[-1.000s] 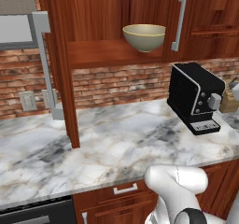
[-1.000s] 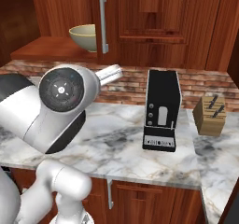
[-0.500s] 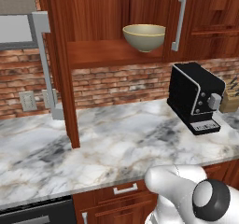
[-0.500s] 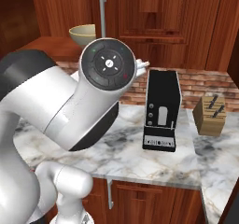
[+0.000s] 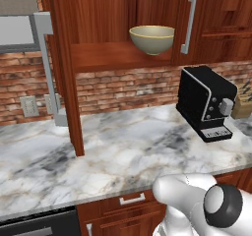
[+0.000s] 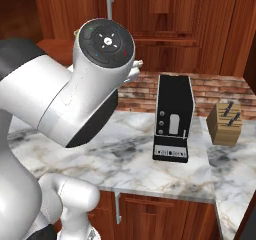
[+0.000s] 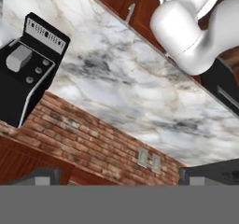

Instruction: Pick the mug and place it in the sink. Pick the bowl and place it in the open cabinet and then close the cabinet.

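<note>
I'm seeing the wide olive-beige bowl with the pale yellow rim (image 5: pixel 152 38) sitting on the inner shelf of the tall reddish-brown wooden wall cabinet (image 5: pixel 118 58) — that placement is done. Over the last second my white arm has been swinging across the right base view, pulling back from the shelf. The gripper (image 7: pixel 119 178) is spread wide with nothing between its tips, pointing toward the brick wall below the cabinet. The cabinet's panelled door (image 5: pixel 61 68) is standing open — closing it is what remains, I judge.
</note>
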